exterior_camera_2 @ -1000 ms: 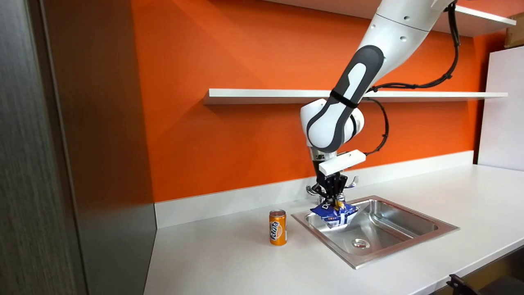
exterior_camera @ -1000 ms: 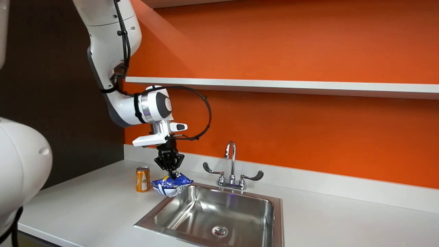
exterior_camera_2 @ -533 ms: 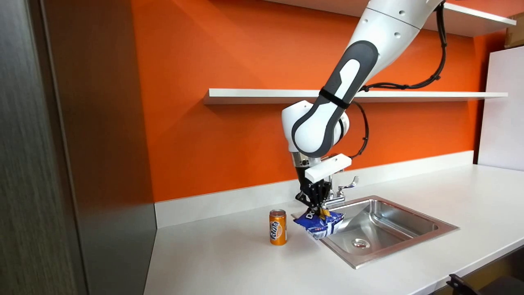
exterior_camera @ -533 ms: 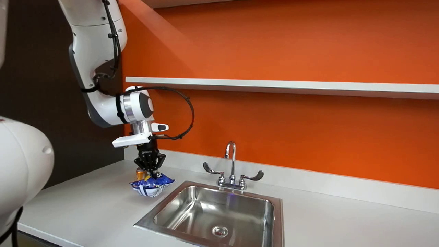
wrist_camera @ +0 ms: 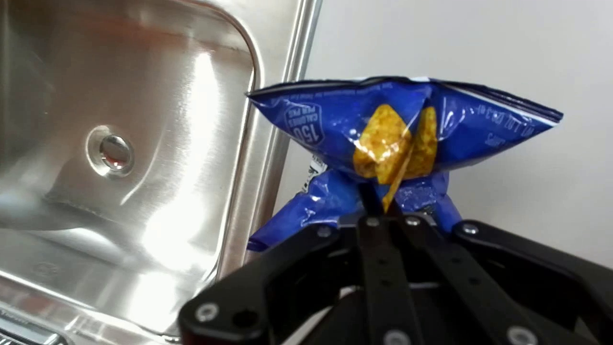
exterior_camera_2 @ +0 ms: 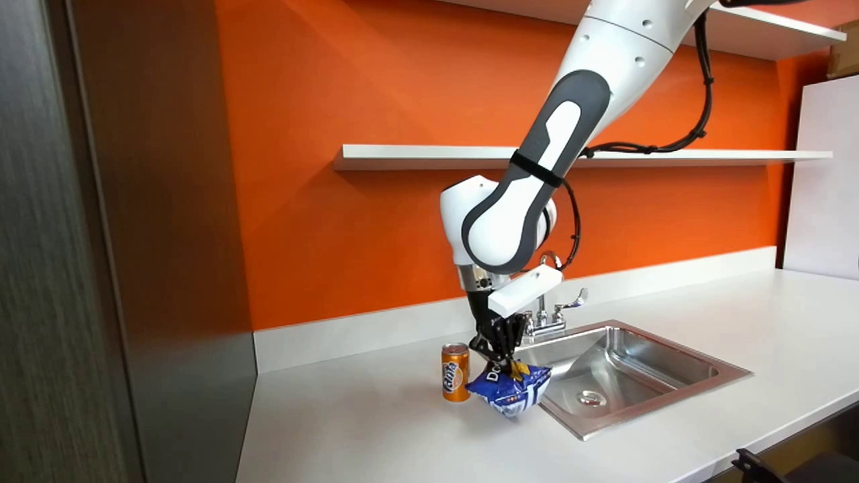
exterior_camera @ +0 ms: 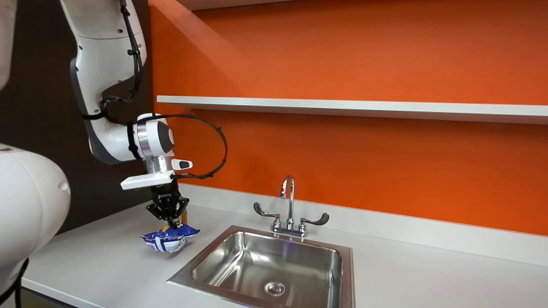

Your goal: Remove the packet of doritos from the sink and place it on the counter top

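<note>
Three ways this goes wrong from here. State first: fingers (wrist_camera: 376, 239) together, clamped on a fold of film near the middle of the Doritos packet (exterior_camera_2: 513, 392). Packet hangs low over the counter (exterior_camera_2: 349, 429), in the strip between the sink (exterior_camera: 206, 254) and the counter edge along the dark panel (exterior_camera_2: 161, 268); can't tell if its lower tip touches. So: out of the sink, not yet let go.

1) Orange can (exterior_camera_2: 456, 372) stands just beside the packet, toward the counter's back edge. Can't tell if there's a gap. Drift toward that edge, or a sloppy swing, probably tips it.
2) Release too high or too near the sink: packet likely rolls off its tip, maybe into the sink. Going a bit toward the front edge and the dark-panel edge should buy margin on both.
3) Press down too hard: burst seam, I'd guess. Spread too little: the fold may snag and lift with the fingers.
</note>
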